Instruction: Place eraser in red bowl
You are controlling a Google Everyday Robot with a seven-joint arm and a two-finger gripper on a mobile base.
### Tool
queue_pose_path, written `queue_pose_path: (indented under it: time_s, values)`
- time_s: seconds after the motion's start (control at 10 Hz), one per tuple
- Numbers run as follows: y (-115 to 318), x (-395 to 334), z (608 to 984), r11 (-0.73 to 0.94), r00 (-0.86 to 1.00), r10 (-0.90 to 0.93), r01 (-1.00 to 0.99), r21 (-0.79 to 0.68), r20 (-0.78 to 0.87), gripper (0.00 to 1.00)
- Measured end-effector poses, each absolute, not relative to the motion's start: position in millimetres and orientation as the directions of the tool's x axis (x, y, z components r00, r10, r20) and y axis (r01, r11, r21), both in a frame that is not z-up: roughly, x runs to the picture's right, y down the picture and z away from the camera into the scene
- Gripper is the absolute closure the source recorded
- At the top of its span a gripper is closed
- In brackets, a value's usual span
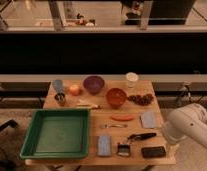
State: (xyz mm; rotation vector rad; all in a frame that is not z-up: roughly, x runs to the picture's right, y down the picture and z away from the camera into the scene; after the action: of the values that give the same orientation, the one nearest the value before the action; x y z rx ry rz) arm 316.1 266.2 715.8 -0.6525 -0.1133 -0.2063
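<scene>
The eraser (153, 151), a flat black block, lies at the table's front right corner. The red bowl (116, 97) stands empty in the middle of the table's back half, right of the purple bowl (93, 84). My white arm (189, 126) comes in from the right edge. Its gripper end (141, 136) reaches left, low over the table, just behind the eraser and apart from it. It holds nothing that I can see.
A green tray (34, 145) fills the front left. A binder clip (123, 149) and a grey-blue sponge (104, 144) lie left of the eraser. A carrot (121, 118), a grey-blue pad (148, 119), a white cup (131, 80) and grapes (142, 99) lie around the bowl.
</scene>
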Motion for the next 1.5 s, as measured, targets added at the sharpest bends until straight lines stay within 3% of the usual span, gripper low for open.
queue_pose_path:
  time_s: [0.4,0.9,1.5]
  values:
    - [292.6,312.1,732.5,0.752,0.964,-0.141,0.251,-0.609,0.223,0.2]
    - [306.5,304.2,727.7,0.728,0.934,-0.166,0.333,-0.6,0.317,0.2]
    - [319.5,294.5,730.1,0.73,0.873,-0.216,0.441,-0.521,0.437,0.2]
